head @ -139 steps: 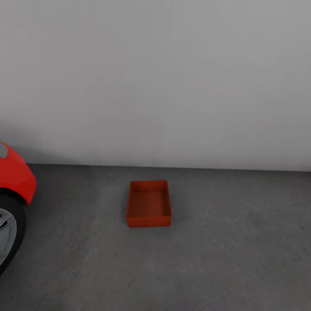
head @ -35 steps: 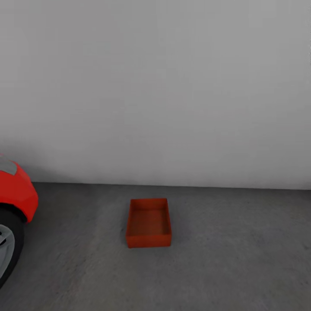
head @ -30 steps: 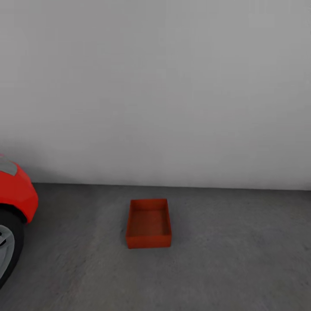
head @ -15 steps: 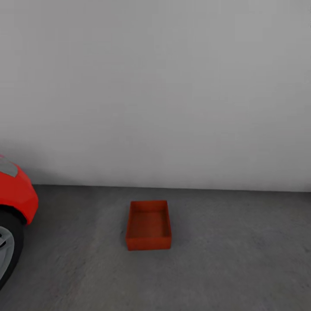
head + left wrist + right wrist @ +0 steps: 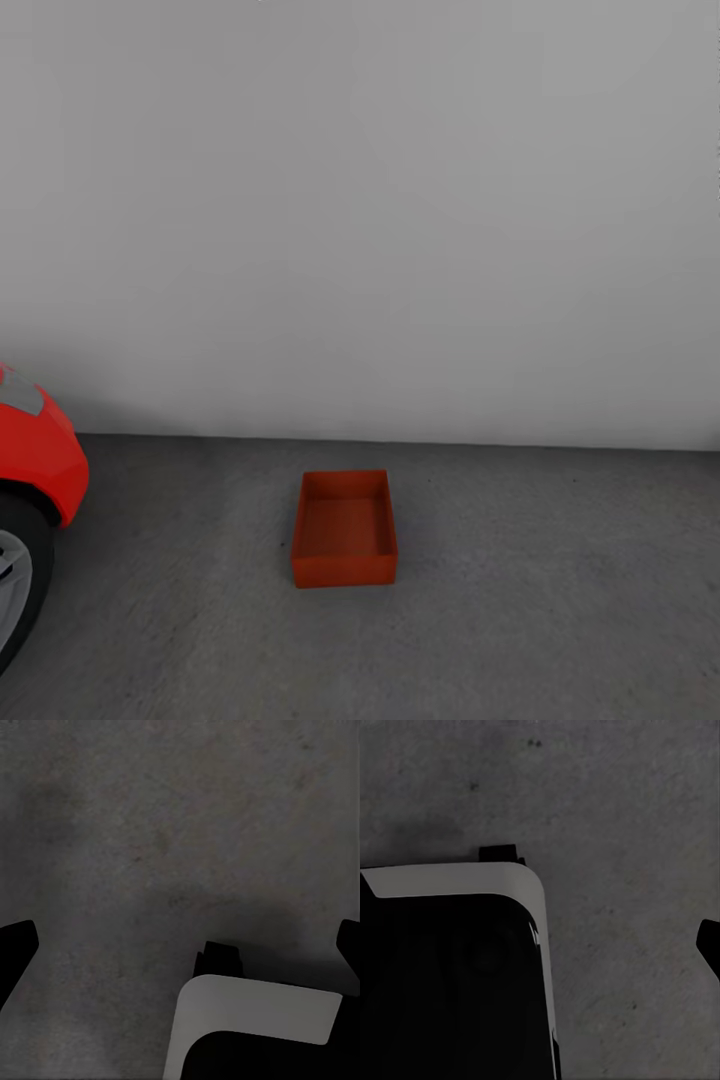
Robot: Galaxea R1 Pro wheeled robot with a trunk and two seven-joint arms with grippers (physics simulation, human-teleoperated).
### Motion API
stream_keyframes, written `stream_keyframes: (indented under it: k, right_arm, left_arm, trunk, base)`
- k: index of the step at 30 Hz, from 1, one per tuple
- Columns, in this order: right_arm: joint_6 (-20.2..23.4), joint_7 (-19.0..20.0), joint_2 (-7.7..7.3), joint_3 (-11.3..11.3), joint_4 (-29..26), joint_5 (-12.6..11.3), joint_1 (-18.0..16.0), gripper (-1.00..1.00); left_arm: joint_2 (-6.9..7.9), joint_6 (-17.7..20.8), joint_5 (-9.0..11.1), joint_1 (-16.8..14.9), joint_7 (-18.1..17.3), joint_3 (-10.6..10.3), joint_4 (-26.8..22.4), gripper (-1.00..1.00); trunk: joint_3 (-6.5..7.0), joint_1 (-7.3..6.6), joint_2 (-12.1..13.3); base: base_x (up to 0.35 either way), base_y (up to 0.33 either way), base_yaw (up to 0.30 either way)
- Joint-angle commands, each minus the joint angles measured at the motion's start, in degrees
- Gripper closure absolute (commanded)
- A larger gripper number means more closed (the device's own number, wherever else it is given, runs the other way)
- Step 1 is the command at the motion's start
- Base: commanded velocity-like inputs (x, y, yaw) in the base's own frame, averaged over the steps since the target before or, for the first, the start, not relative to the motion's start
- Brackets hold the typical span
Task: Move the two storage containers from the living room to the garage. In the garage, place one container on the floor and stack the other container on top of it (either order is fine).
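Far left in the head view: curved glossy nose of a red car (image 5: 40, 455) over a black tyre, well apart from everything else. Centre, on rough matte dark grey concrete floor (image 5: 560, 600): one orange-red storage container (image 5: 344, 528), open-topped, thin plain walls, shallow, empty, long axis running away toward the plain pale wall (image 5: 360, 220), near its foot but not touching. Straight ahead of the robot, so roughly equal reach for either arm, judging by its centred position. No second bin stacked yet. Left gripper (image 5: 180, 945): dark fingertips at opposite edges of its wrist view, spread wide, nothing between, concrete below. Right gripper: one dark tip in sight, spread or pressed together cannot tell.
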Motion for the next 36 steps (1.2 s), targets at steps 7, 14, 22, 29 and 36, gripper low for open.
stream_keyframes:
  k: [7, 14, 22, 29, 36]
  right_arm:
    - [-0.28, -0.01, 0.03, 0.48, 0.20, -0.48, -0.07, -1.00]
    - [-0.28, -0.01, 0.21, 0.48, 0.25, -0.50, -0.06, -1.00]
    - [-0.28, -0.01, 0.21, 0.48, 0.26, -0.51, -0.06, -1.00]
    - [-0.28, -0.01, 0.01, 0.48, 0.26, -0.50, -0.06, -1.00]
    - [-0.28, -0.01, 0.00, 0.47, 0.25, -0.50, -0.07, -1.00]
  left_arm:
    - [0.00, -0.17, 0.52, -0.03, 0.11, -0.49, 0.04, -1.00]
    - [0.00, -0.14, 0.52, -0.03, 0.11, -0.49, 0.06, -1.00]
    - [-0.33, -0.18, 0.48, -0.03, 0.08, -0.42, -0.14, -1.00]
    - [-0.78, -0.16, 0.63, -0.03, -0.01, -0.37, 0.03, -1.00]
    - [-4.05, -0.10, 0.70, -0.03, -0.04, -0.40, 0.10, -1.00]
  trunk:
    - [0.57, 0.00, -0.03]
    - [1.20, 0.00, -0.03]
    - [1.92, 0.00, -0.03]
    - [2.54, 0.00, -0.03]
    - [3.17, 0.00, -0.03]
  base:
    - [0.000, 0.000, 0.000]
    - [0.000, 0.000, 0.000]
    - [0.000, 0.000, 0.000]
    - [0.000, 0.000, 0.000]
    - [0.000, 0.000, 0.000]
